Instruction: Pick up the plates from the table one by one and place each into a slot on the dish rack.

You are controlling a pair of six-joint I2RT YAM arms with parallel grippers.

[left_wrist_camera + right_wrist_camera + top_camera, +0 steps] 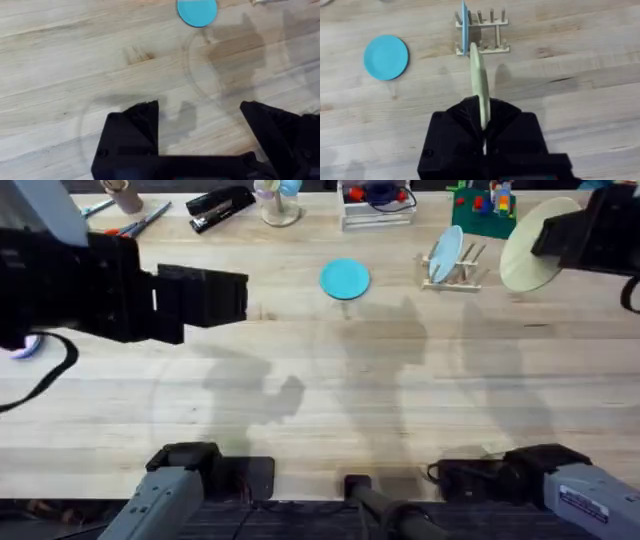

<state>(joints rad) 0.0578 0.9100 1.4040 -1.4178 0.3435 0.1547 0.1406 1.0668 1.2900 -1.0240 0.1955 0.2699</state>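
The cream plate (527, 246) is held up on edge by my right gripper (556, 234), just right of the dish rack (456, 266). In the right wrist view the gripper (482, 114) is shut on the cream plate (479, 82), which stands edge-on and short of the rack (490, 33). A pale blue plate (464, 26) stands upright in an end slot. The turquoise plate (345, 279) lies flat on the table (330, 390), left of the rack. My left gripper (236, 295) hovers open over the table's left part, well away from the turquoise plate (197, 11).
Along the back edge are a black stapler (220, 206), pens, a cup, a white wire organiser (376, 208) and a green board with toys (484, 210). A small pale disc (24, 346) peeks out under the left arm.
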